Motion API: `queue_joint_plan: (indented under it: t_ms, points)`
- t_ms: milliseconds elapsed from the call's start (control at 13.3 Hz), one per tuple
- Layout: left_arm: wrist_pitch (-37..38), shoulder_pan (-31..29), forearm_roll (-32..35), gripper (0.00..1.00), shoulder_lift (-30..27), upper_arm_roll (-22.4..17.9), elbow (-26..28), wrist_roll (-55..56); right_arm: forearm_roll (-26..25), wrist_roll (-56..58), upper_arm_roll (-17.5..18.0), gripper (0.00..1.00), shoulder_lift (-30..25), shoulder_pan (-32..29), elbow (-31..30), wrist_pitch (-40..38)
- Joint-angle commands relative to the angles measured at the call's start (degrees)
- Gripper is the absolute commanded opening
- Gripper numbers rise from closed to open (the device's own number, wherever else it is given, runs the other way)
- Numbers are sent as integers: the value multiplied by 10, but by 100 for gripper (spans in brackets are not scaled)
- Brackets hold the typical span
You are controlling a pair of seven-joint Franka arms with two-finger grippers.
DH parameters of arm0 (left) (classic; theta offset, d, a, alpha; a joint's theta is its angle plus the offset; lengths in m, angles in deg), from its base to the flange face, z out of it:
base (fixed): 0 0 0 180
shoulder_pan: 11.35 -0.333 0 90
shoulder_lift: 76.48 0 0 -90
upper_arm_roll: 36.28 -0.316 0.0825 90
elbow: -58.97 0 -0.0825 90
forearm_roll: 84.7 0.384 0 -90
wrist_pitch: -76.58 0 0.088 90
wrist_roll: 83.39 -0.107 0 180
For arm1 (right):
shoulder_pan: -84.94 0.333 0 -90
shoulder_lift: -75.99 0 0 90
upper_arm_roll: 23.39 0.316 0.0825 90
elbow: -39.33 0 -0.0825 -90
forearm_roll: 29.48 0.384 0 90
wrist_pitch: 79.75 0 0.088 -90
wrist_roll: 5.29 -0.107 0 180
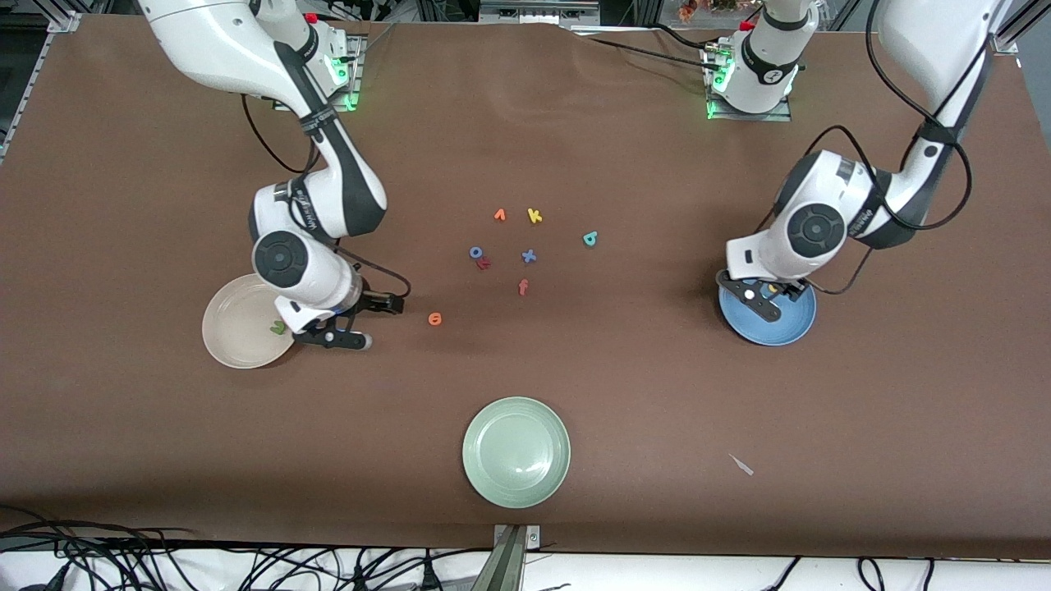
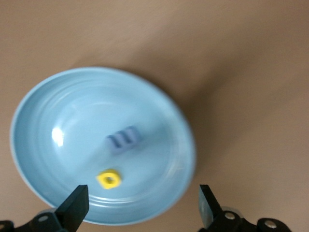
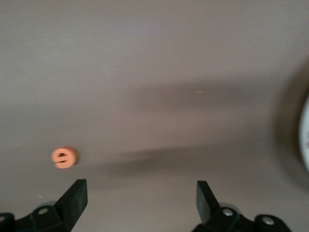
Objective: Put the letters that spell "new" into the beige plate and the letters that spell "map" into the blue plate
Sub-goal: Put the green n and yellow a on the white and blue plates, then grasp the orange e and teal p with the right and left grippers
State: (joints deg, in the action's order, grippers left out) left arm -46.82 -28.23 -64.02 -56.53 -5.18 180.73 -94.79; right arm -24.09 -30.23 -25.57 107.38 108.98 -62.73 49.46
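Note:
The beige plate (image 1: 234, 328) holds the olive-green n (image 1: 277, 327) and the pinkish-red w. My right gripper (image 1: 369, 322) (image 3: 140, 191) hangs open and empty over the table between that plate and the orange e (image 1: 434, 318) (image 3: 64, 157). The blue plate (image 1: 780, 328) (image 2: 72, 106) holds the blue m (image 2: 124, 139) and the yellow a (image 2: 109, 179). My left gripper (image 1: 759, 295) (image 2: 142, 198) is open over this plate with nothing between its fingers. A dark red k (image 1: 484, 263) and the teal p (image 1: 589, 239) lie on the table in the middle.
Around the dark red k lie an orange v (image 1: 499, 215), a yellow k (image 1: 534, 216), a blue x (image 1: 529, 256), an orange-red f (image 1: 523, 286) and a small round blue letter (image 1: 475, 253). A pale green plate (image 1: 516, 451) sits nearer the front camera.

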Motion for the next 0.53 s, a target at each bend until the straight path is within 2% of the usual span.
queue_joint_plan:
  t_ms: [0,226,453]
  points:
    - [12,-1,-41,100,-17,43,7,66,6,-21,0,100,32,31,21,34]
    - [-2,26,-42,100,5,105,-3,180,6,-19,0,100,58,48,47,37]
    - [-65,85,-41,100,36,106,-2,182,6,-20,0,100,84,62,77,37]
